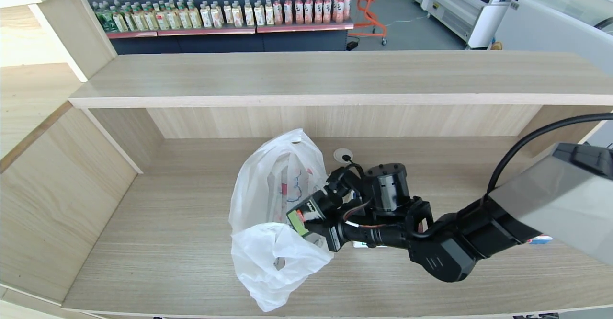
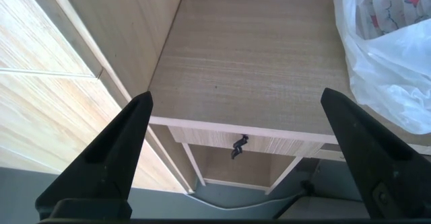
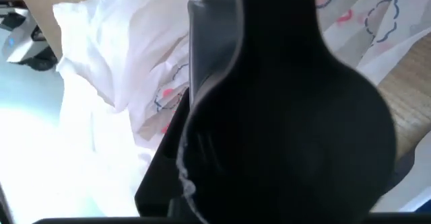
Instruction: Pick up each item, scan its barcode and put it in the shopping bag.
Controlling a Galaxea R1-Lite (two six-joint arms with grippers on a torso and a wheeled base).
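Hanging off the near left edge of the desk [image 1: 167, 242], the left tool [image 2: 237, 99] has its two fingers spread wide with nothing between them; bare wood lies under it, and it is well apart from the one shopping bag [image 1: 268, 256], which lies to its right.

That shopping bag is white, thin plastic. It lies crumpled about the middle of the desk, its mouth turned to the right. A red and blue print [image 1: 287, 185] shows on the plastic at the far side of the bag.

At the bag's mouth is the right tool [image 1: 313, 216], closed on one small black pump bottle with a green and red label. The bottle touches the bag's plastic at the opening, its left end just inside the rim. From the right wrist the dark bottle fills the foreground with the white plastic right behind it.

One round cable hole [image 1: 343, 155] sits in the desk just beyond the right tool, near the back wall. Far behind the desk stands a shelf with one long row of bottles [image 1: 220, 15].
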